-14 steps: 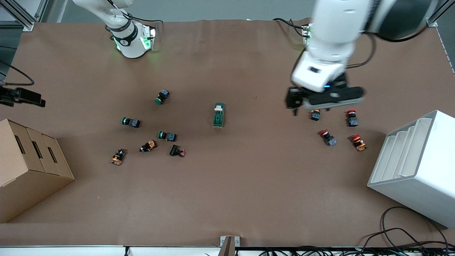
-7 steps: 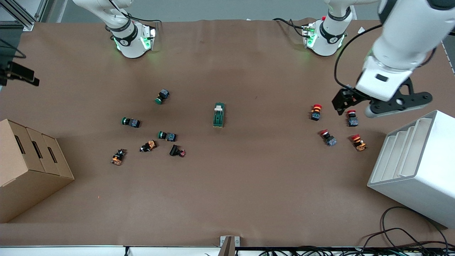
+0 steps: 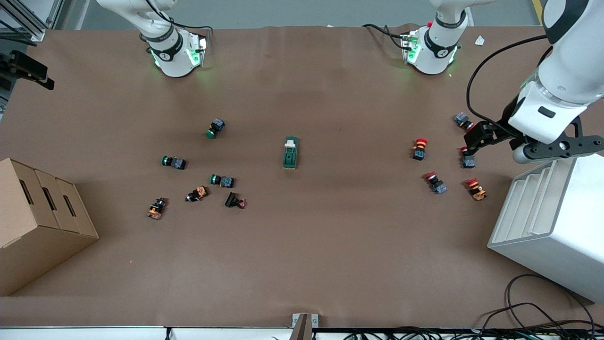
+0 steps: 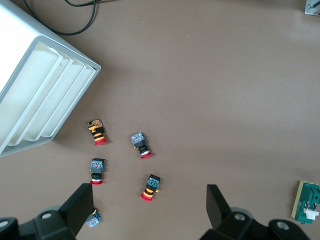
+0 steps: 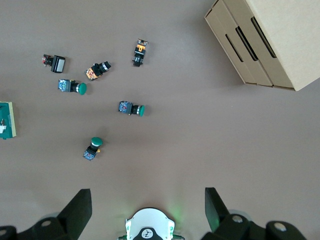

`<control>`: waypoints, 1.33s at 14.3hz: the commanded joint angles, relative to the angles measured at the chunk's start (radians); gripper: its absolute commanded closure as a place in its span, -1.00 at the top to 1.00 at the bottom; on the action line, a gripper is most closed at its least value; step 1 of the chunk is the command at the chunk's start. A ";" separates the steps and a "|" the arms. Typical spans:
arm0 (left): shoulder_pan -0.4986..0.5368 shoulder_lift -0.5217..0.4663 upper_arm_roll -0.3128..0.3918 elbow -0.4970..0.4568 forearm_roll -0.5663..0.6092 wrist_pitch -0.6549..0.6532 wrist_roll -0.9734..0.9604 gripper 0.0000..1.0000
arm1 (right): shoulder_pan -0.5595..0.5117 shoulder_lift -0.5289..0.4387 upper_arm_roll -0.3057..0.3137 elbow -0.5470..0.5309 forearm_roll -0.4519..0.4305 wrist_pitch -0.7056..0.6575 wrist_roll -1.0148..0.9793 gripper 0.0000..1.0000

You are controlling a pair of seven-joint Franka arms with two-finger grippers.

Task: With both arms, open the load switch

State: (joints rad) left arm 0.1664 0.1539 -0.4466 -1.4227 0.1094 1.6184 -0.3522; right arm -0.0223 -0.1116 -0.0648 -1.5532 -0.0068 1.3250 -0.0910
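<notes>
Change: left arm has swung off the red-capped buttons toward its own end of the worktop; right pincer has drifted farther from the front cam along the table edge. Load switch hasn't budged.
Meaning: both arms pulling away from the target, so I'd judge the task not started or arms resetting; no approach to the switch under way.
Load switch (image 3: 290, 152): small dark-green oblong block w/ cream toggle at the end farther from the front cam; lies mid-worktop, alone, well apart from both button clusters. Hard moulded plastic by the look.
Left pincer (image 3: 476, 140): black, two-finger, up over the red-capped push-buttons (image 3: 419, 148) near the white ribbed rack (image 3: 557, 222); fingers spread wide in the left wrist view, holding nothing.
Right pincer (image 3: 26, 71): black, at the worktop's edge by the right arm's end, over the margin; fingers spread in the right wrist view, empty.
Worktop (image 3: 302, 264): matte brown sheet, faint creases.
Green-capped push-buttons (image 3: 217, 128): round caps, dark bodies, scattered toward the right arm's end.
Cardboard box (image 3: 33, 222): tan, slotted, plain corrugated look.
</notes>
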 commanded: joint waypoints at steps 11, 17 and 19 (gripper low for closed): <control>0.107 -0.059 -0.001 -0.024 -0.120 -0.049 0.208 1.00 | -0.005 -0.022 0.042 -0.012 -0.053 0.043 -0.009 1.00; -0.084 -0.122 0.202 -0.076 -0.103 -0.067 0.219 1.00 | -0.016 -0.019 0.039 0.010 -0.024 0.048 0.000 1.00; -0.169 -0.187 0.308 -0.157 -0.115 -0.077 0.232 1.00 | -0.018 -0.019 0.033 0.013 0.004 0.043 0.002 1.00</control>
State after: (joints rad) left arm 0.0655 0.0627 -0.2285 -1.4729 0.0027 1.5409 -0.1508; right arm -0.0239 -0.1259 -0.0352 -1.5474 -0.0297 1.3702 -0.0913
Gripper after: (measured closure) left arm 0.000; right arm 0.000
